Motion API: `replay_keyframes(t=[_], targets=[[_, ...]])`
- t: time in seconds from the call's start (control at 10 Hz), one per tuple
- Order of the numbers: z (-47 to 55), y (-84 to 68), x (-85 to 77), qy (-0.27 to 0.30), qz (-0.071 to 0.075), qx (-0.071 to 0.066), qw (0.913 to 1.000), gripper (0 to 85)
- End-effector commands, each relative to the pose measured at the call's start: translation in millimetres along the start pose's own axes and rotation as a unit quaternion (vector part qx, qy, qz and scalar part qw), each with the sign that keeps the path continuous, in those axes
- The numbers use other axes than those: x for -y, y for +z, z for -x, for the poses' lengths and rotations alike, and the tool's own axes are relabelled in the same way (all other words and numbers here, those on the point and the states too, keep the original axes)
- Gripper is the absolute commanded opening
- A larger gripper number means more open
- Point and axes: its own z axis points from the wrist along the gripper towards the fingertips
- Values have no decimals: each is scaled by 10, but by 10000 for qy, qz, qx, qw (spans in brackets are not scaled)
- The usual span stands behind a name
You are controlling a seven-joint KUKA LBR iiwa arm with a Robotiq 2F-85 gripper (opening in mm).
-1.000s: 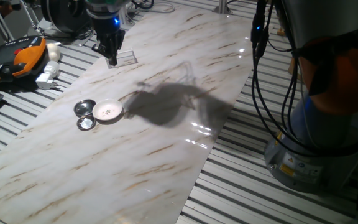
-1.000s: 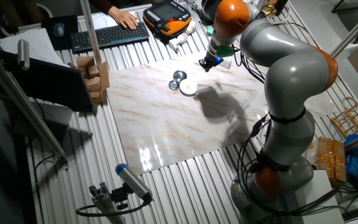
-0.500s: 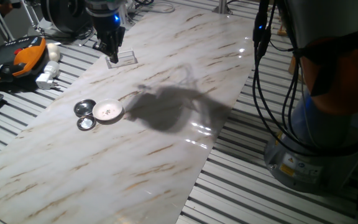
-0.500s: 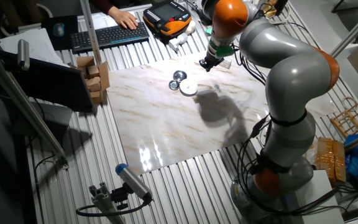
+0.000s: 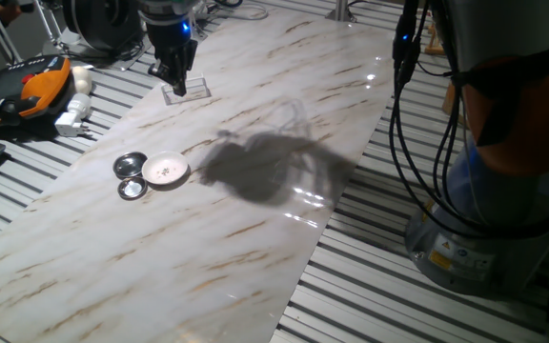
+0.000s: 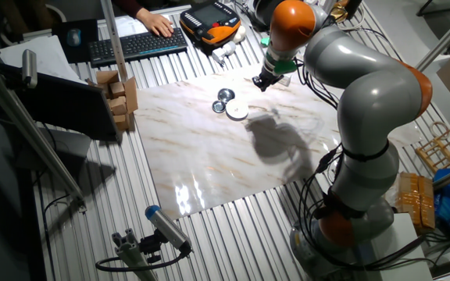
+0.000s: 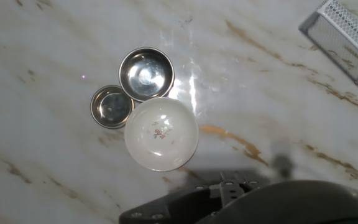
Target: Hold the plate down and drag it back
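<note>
The marble tabletop (image 5: 255,238) spans the slatted bench. The gripper (image 5: 175,78) hangs above a clear flat piece (image 5: 187,91) near the table's far edge, well apart from the plate; its jaws are clenched on nothing. The plate (image 7: 161,134) lies flat, touching two metal bowls (image 7: 146,73), (image 7: 112,106) beside it.

Glossy white plate (image 7: 161,134), shiny metal bowls (image 7: 146,73), polished marble tabletop (image 7: 55,37)
</note>
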Motion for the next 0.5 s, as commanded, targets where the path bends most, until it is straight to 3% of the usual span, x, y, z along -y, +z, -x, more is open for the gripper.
replay_keyframes(t=[0.0,0.4], targets=[[-9,5,-11,18,0,0,10000,0],[-49,62,-39,62,-15,39,10000,0]])
